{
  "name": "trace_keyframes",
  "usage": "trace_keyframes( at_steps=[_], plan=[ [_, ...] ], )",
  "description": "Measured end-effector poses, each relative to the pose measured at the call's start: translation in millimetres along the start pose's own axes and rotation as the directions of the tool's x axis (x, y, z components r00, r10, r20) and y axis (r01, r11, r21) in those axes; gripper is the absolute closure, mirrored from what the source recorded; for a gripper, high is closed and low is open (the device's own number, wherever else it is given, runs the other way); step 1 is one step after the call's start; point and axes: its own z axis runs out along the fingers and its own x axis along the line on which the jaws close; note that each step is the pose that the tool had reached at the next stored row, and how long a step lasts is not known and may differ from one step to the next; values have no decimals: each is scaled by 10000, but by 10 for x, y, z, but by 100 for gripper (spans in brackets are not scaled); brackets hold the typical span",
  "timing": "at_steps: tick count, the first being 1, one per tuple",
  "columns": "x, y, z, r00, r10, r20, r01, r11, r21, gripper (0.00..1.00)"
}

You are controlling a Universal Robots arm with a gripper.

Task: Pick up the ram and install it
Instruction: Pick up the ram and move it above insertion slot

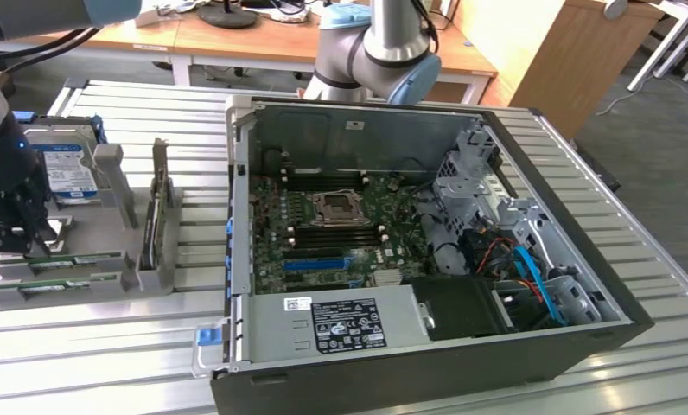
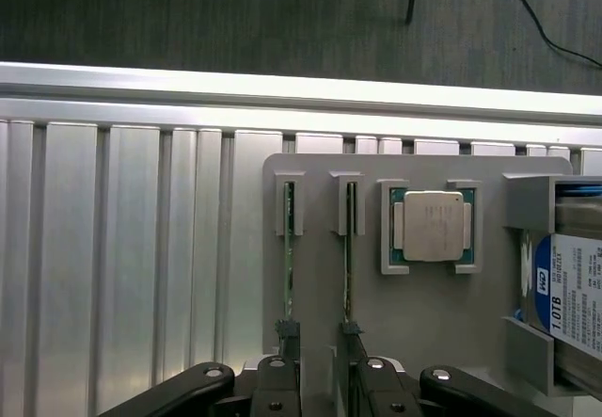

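End effector (image 2: 315, 391) cut off, ram (image 2: 350, 248) edge-on

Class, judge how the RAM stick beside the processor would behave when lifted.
Probably stiff: the RAM stick is a thin, straight board. Likely light, being so slim. Standing on edge in slots of the grey holder, it might tip if nudged sideways.

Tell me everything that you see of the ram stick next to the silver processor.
The ram stick is a long, thin green board, seen edge-on. It stands on its long edge in a slot of the grey holder; a raised grey bracket grips one end, and what holds the other end I cannot tell. The processor lies beside it, apart.
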Motion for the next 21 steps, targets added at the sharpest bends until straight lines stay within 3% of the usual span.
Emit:
trace_keyframes(
  at_steps=[9,21],
  plan=[
    [77,2,8,10000,0,0,0,10000,0,70],
    [84,1,40,10000,0,1,0,10000,-1,70]
  ],
)
